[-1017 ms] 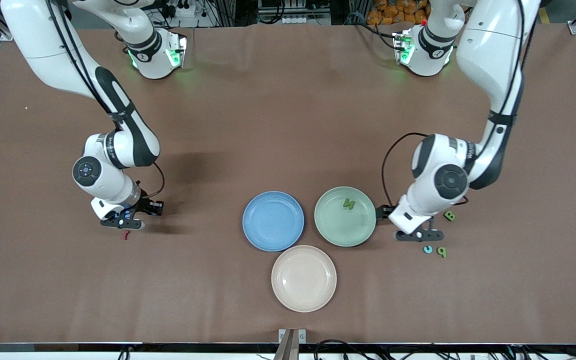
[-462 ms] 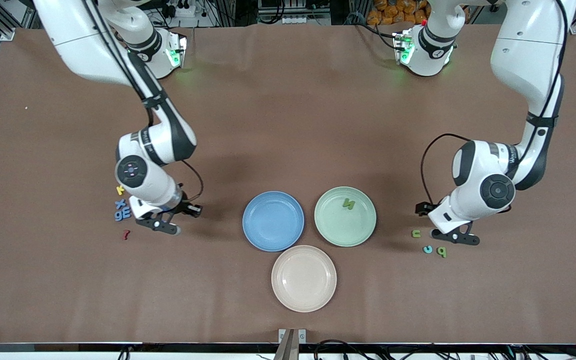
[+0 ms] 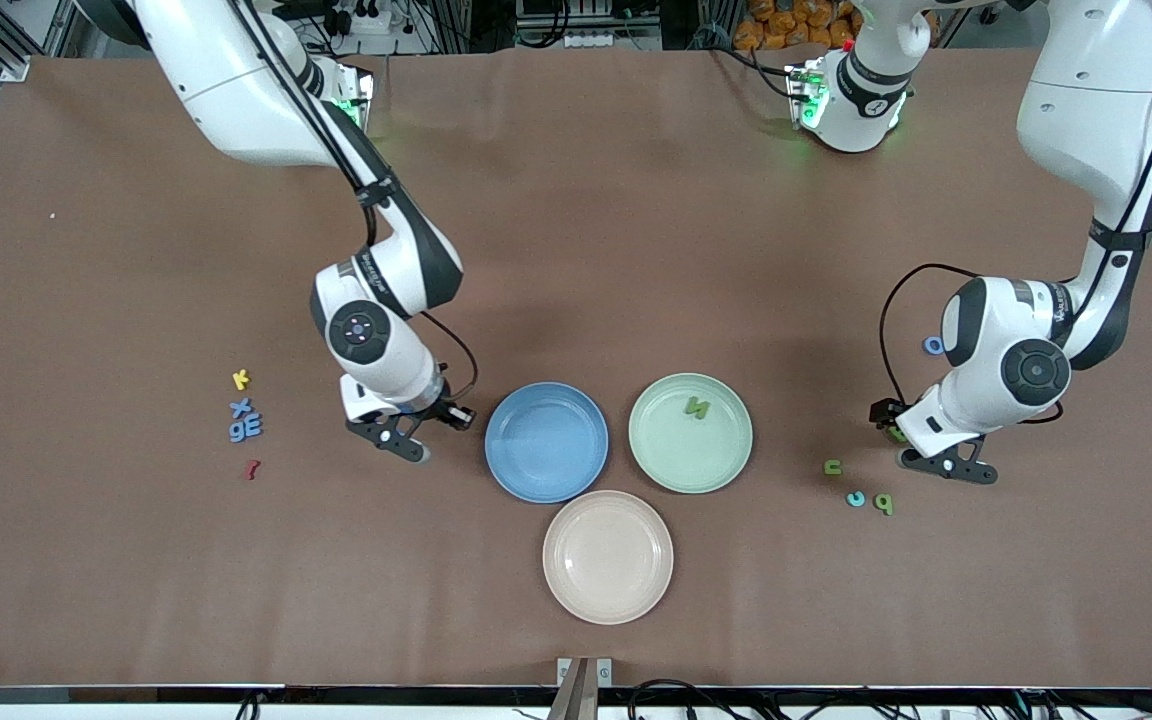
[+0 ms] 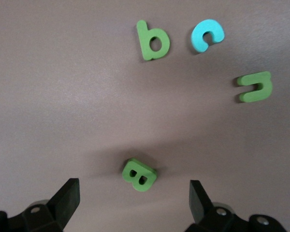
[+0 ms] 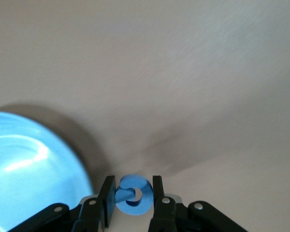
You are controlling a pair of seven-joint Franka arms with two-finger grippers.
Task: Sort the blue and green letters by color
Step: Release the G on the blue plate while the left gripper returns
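Note:
My right gripper (image 3: 404, 443) is shut on a rounded blue letter (image 5: 133, 195) and holds it low over the table beside the blue plate (image 3: 546, 441), whose rim shows in the right wrist view (image 5: 34, 164). Blue x (image 3: 240, 406), g and E (image 3: 246, 429) lie toward the right arm's end. My left gripper (image 3: 946, 465) is open over a green B (image 4: 140, 175), which lies between its spread fingers (image 4: 67, 193). Green n (image 3: 833, 466), p (image 3: 883, 504) and light blue c (image 3: 854, 498) lie near it. A green N (image 3: 698, 407) lies in the green plate (image 3: 666, 460).
A beige plate (image 3: 608, 557) sits nearer the front camera than the other two plates. A yellow k (image 3: 241, 379) and a dark red letter (image 3: 252, 468) lie by the blue letters. A small blue ring-shaped letter (image 3: 933, 345) lies beside the left arm's wrist.
My right gripper moved from the letters at its end of the table to beside the blue plate, carrying a blue letter. My left gripper moved from the green plate to over the B.

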